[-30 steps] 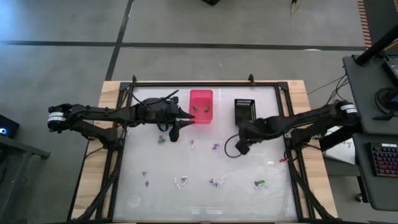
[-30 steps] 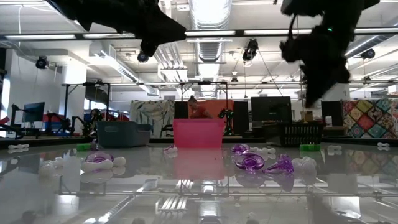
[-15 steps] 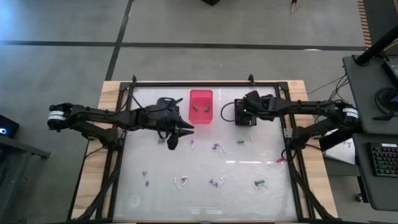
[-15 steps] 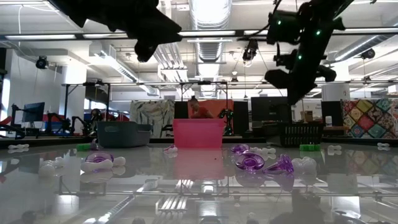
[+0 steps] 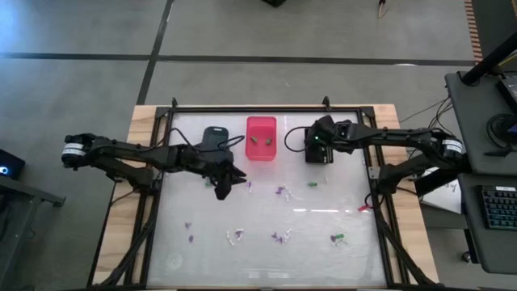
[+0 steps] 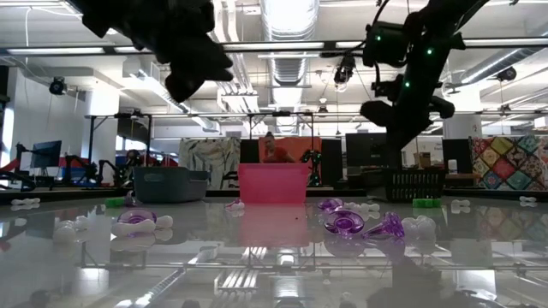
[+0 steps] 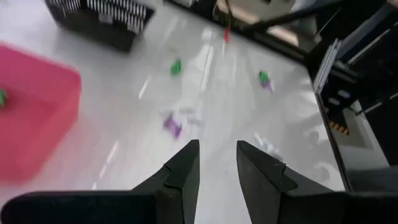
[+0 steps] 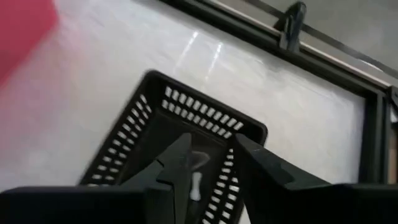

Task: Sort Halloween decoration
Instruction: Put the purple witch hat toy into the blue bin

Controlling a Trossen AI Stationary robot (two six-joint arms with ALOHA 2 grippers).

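High view: the right claw [image 5: 317, 146] hangs over the black bin [image 5: 320, 153], its fingers a little apart and holding nothing, with a small white trinket [image 8: 196, 185] lying in the bin below. The left claw [image 5: 224, 187] hovers just beside the pink bin [image 5: 261, 126], fingers slightly apart and empty. Purple, green and white trinkets [image 5: 281, 191] lie scattered on the table [image 5: 323, 226].

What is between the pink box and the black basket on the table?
Nothing. In the high view, only bare table separates the pink box from the black basket. The right gripper hovers over the basket, open.
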